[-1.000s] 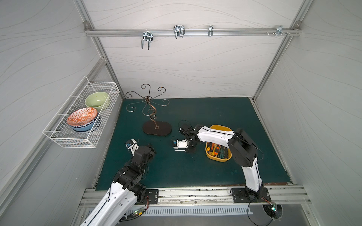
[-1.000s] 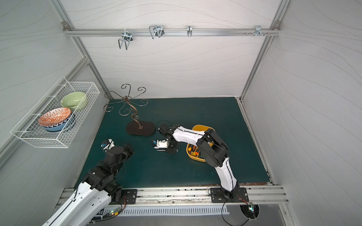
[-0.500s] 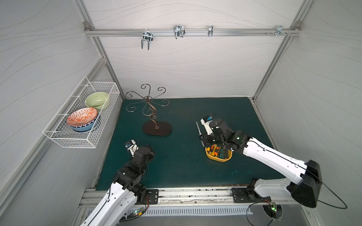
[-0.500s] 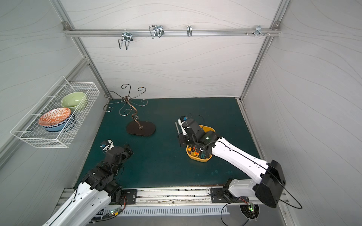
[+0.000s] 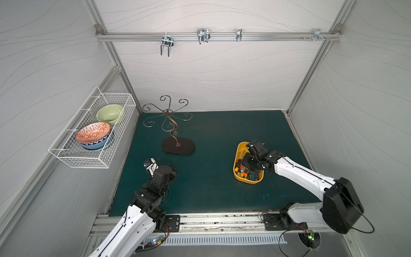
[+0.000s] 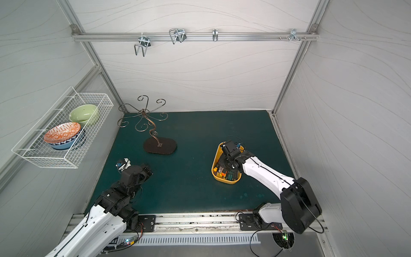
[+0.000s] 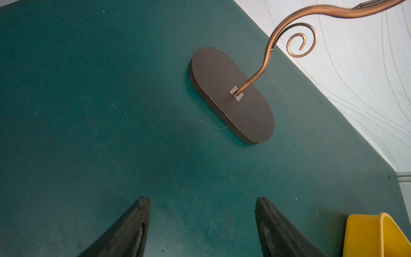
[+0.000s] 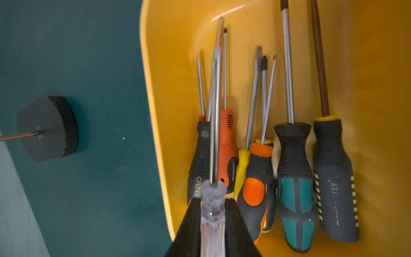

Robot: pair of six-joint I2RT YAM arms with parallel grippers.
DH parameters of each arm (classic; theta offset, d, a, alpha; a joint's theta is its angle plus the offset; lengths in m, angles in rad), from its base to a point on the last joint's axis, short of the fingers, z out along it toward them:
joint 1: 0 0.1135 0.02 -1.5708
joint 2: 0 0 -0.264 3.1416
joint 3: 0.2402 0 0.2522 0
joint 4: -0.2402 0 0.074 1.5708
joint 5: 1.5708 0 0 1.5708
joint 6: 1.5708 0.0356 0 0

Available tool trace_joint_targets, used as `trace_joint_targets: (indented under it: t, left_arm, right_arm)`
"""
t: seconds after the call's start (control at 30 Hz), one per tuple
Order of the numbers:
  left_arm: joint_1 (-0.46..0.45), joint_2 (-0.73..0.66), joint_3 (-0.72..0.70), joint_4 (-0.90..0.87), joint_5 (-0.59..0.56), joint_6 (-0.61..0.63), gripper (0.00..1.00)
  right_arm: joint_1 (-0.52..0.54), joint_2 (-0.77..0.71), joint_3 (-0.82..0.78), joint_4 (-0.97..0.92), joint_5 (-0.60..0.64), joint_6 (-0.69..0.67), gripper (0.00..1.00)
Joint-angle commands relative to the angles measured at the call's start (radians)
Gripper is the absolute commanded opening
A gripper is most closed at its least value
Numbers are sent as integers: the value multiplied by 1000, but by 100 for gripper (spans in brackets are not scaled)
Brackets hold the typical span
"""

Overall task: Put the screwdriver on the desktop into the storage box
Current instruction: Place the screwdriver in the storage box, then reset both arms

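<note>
My right gripper is shut on the clear handle of a screwdriver. Its steel shaft points out over the yellow storage box. In both top views that gripper hangs low over the storage box, which stands at the right of the dark teal desktop. Several other screwdrivers lie side by side in the box. My left gripper is open over bare desktop at the near left, holding nothing.
A brown metal stand with curled hooks rises left of centre. A white wire basket with bowls hangs on the left wall. A rail with metal hooks runs along the back wall.
My right arm has swung from the desktop beside the stand rightward to above the storage box, carrying the screwdriver. The left arm has stayed still.
</note>
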State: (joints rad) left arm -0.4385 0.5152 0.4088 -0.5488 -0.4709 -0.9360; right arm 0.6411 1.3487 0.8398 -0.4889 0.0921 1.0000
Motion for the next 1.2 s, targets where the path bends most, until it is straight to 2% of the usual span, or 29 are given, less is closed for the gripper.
trace_joint_targets:
  t: [0.0, 0.1, 0.23, 0.3, 0.4, 0.5, 0.6, 0.73, 0.8, 0.83, 0.97, 1.17]
  left_arm:
    - [5, -1, 6, 41, -8, -11, 78]
    - [5, -6, 11, 37, -22, 6, 78]
    - [5, -11, 25, 23, -54, 39, 78]
    - [4, -8, 31, 28, -71, 56, 78]
    - [5, 11, 44, 54, -96, 101, 78]
    - [7, 53, 60, 108, -141, 173, 80]
    - [22, 112, 72, 185, -181, 240, 82]
    - [64, 216, 88, 315, -211, 333, 84]
    - [95, 274, 100, 364, -214, 373, 84]
    - [116, 307, 108, 381, -211, 392, 84]
    - [205, 434, 132, 466, -175, 464, 84]
    - [333, 576, 139, 612, -24, 617, 88]
  right_arm:
    - [2, 36, 7, 19, -15, 20, 0]
    - [3, 54, -5, 29, -12, 15, 26]
    - [3, 24, 30, -6, 13, -35, 46]
    - [2, -13, 62, -49, 55, -73, 51]
    - [-36, -88, 102, -112, 104, -146, 53]
    - [-149, -191, 97, -126, 123, -241, 53]
    - [-332, -315, 33, -84, 95, -347, 53]
    - [-585, -444, -146, 79, 27, -499, 82]
    - [-676, -443, -218, 182, -25, -543, 96]
    - [-706, -416, -243, 228, -23, -552, 99]
    - [-730, -258, -297, 467, 7, -638, 99]
    - [-697, -53, -358, 886, 26, -744, 99]
